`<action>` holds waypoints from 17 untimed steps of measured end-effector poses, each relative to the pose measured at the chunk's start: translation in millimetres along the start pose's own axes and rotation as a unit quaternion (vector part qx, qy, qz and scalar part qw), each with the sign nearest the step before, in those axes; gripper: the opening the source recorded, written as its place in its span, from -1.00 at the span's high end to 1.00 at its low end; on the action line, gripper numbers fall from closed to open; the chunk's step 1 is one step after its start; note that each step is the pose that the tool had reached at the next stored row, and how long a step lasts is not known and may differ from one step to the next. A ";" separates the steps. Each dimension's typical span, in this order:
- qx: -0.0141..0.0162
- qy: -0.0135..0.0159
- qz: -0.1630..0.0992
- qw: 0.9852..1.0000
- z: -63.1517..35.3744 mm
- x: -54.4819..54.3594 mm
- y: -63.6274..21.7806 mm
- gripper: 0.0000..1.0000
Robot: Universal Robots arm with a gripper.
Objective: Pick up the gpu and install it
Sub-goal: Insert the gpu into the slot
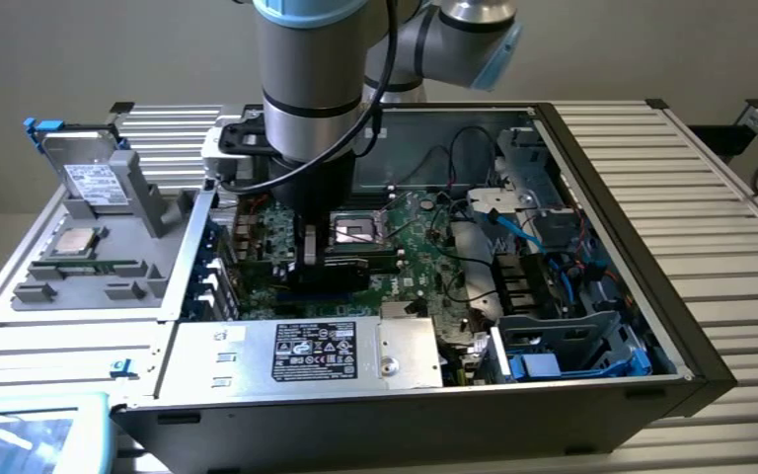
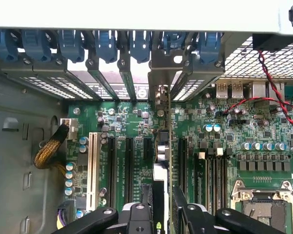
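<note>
We see an open dark metal computer case [image 1: 677,296] lying on a ribbed grey metal surface [image 1: 721,197]. The grey and light-blue robot arm [image 1: 307,79] reaches straight down into it, over the green motherboard [image 2: 122,122] on the side nearer the exterior view's left.

We judge the pick-up done. The gpu [image 2: 162,146], a flat black card with a dark shroud, is clamped in the black end effector [image 2: 161,217], with one finger pressed to each face. The install is under way: the card stands upright on its edge above the long expansion slots. Its silver metal bracket [image 2: 158,95] lies close to the row of blue slot clips [image 2: 107,44] at the case's back wall. We cannot tell whether its bottom edge is already seated in a slot.

In the wrist view the card shows edge-on as a thin dark strip, with a small green mark near the fingers. In the exterior view it is a dark block under the wrist
</note>
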State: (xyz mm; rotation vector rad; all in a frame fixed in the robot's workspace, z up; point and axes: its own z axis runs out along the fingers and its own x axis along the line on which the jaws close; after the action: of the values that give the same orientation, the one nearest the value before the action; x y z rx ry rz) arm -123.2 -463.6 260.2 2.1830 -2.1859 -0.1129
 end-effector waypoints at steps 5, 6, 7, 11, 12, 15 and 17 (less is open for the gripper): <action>0.000 0.000 0.000 1.000 0.0 0.0 0.0 0.45; 0.000 0.000 0.000 1.000 0.0 0.0 0.0 0.45; 0.000 0.000 0.000 1.000 0.0 0.0 0.0 0.45; 0.000 0.000 0.000 1.000 2.2 0.0 -0.2 0.45; 0.000 0.000 0.000 1.000 2.2 0.0 -0.2 0.45; 0.000 0.000 0.000 1.000 2.3 0.0 -0.2 0.45; 0.000 0.000 0.000 1.000 2.3 0.0 -0.2 0.45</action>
State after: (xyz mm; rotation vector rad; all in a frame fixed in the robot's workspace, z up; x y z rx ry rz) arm -123.2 -463.6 257.8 2.1828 -2.1858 -0.1126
